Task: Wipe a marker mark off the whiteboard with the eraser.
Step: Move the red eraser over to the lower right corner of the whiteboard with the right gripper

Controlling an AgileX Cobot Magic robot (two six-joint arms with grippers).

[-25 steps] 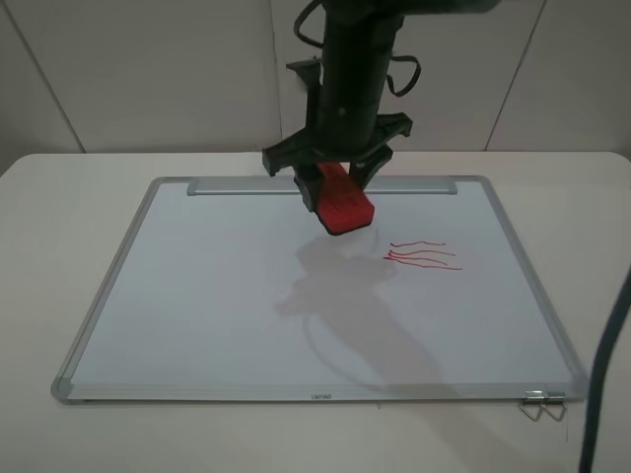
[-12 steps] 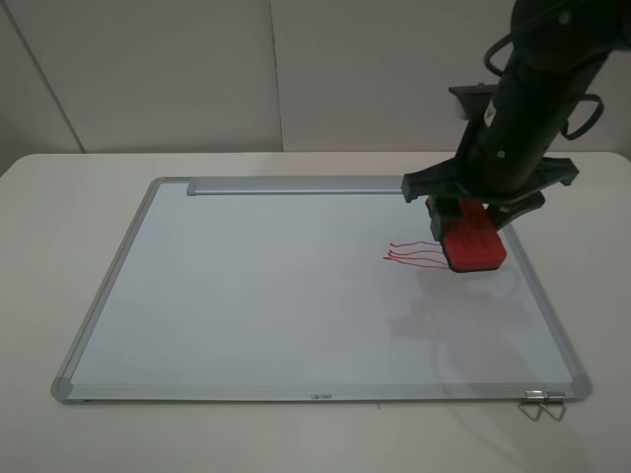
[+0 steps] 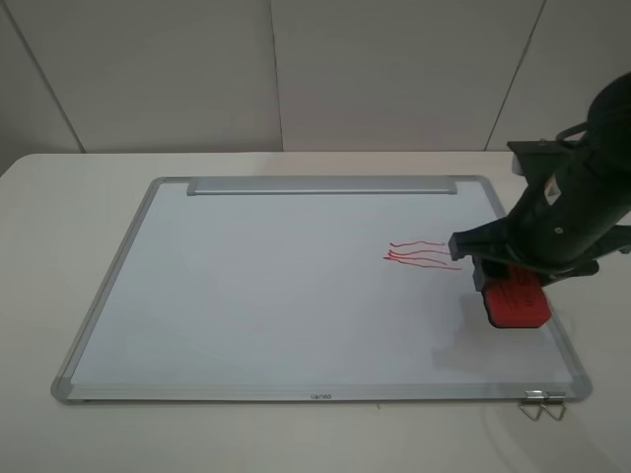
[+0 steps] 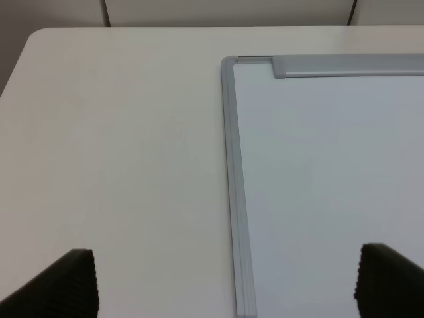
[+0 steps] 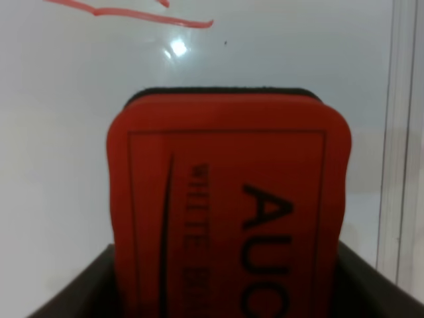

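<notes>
**Inspector:** Left side first. Status?

**Assessor:** The black left gripper [image 4: 225, 285] hangs by the left edge of the large white rectangular whiteboard with a silver frame [image 3: 276, 286], which lies on the pale table [image 3: 59, 197]. Its fingers are spread wide with nothing between them. A long silver tray strip [image 3: 320, 185] runs along the board's far edge.

**Inspector:** And the marker mark?

**Assessor:** No stick-figure marker mark shows in any view. Only a set of thin wavy red lines [image 3: 422, 254] is drawn, right of centre.

**Inspector:** The tool?

**Assessor:** The red rectangular block eraser [image 3: 515, 304], dark felt downward, is pinched in the black right gripper [image 3: 518, 276]. It sits near and right of those lines, close to the surface. Contact cannot be confirmed.

**Inspector:** Recommendation for the wipe?

**Assessor:** In my judgement, keep the felt flat, press evenly, and stroke only where the wavy lines lie.

**Inspector:** Clearances?

**Assessor:** There is broad bare board to the left. On the right, the silver frame rail [image 5: 397, 132] lies just beside the eraser, and a small wire clip [image 3: 542, 406] sits at the near right corner. Margin there is slight.
</notes>
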